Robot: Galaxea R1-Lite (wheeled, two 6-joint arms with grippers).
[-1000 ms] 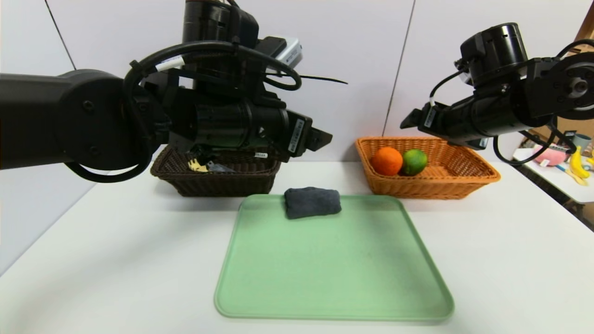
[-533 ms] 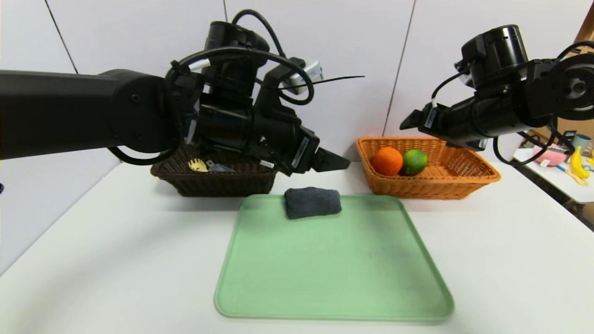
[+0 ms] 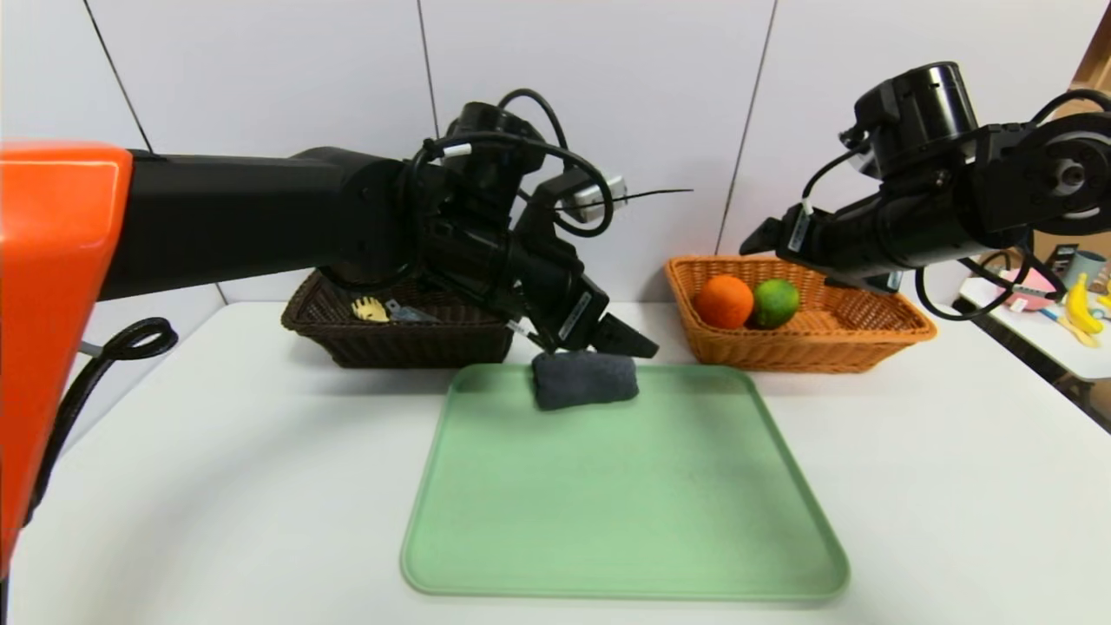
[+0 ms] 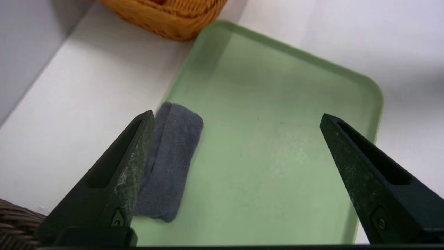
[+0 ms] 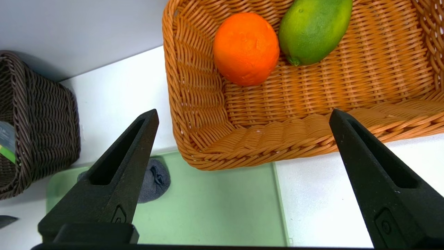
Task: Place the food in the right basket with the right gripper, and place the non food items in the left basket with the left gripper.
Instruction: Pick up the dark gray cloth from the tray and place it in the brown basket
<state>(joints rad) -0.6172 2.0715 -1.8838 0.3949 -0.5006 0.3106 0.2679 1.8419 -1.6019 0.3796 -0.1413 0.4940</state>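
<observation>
Our left gripper point(image 4: 237, 113) gapes wide, nearest the rolled grey towel point(image 3: 585, 379) on the tray's far edge, centre of the head view; its long axis runs left to right there, so we should close across it

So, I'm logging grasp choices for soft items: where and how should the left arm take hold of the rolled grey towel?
Probably from above, with the left pincer closing across the middle of the towel, one finger on each long side. It lies flat and elongated along the edge of the tray, so its narrower width should fit between the open fingers.
</observation>
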